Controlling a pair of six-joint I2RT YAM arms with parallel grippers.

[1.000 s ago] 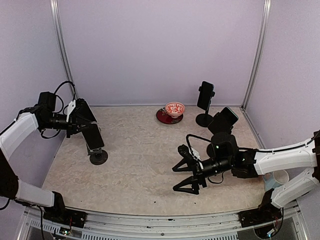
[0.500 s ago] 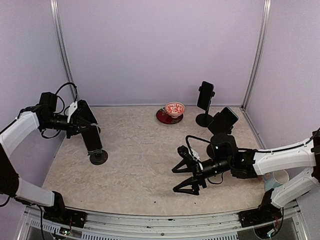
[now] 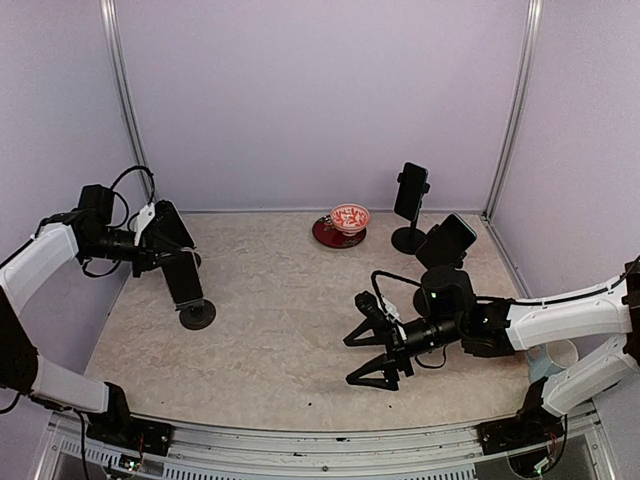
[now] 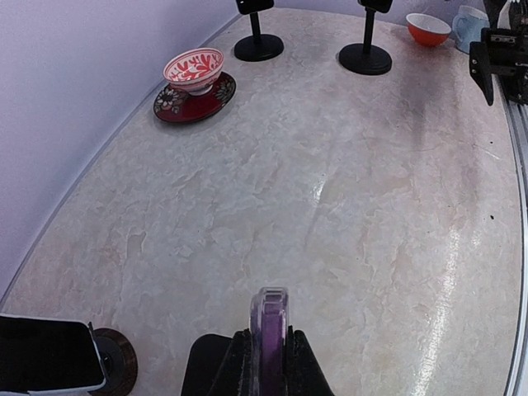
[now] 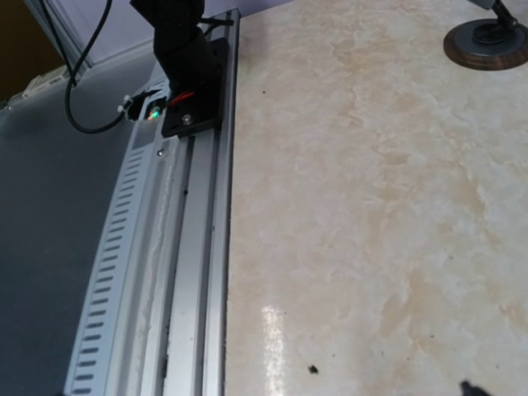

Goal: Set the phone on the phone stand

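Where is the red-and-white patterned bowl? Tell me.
In the top view, the red-and-white patterned bowl sits on a dark red saucer by the back wall, just left of the black phone stand.

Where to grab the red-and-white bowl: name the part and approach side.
Take the bowl by its rim from above, one finger inside, one outside. It sits upright and open on the saucer; its flaring wall would likely slip from a side pinch.

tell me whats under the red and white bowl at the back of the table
A dark red saucer sits under the bowl, on the table. The saucer's rim shows around the bowl. Its centre is covered, so anything there cannot be seen.
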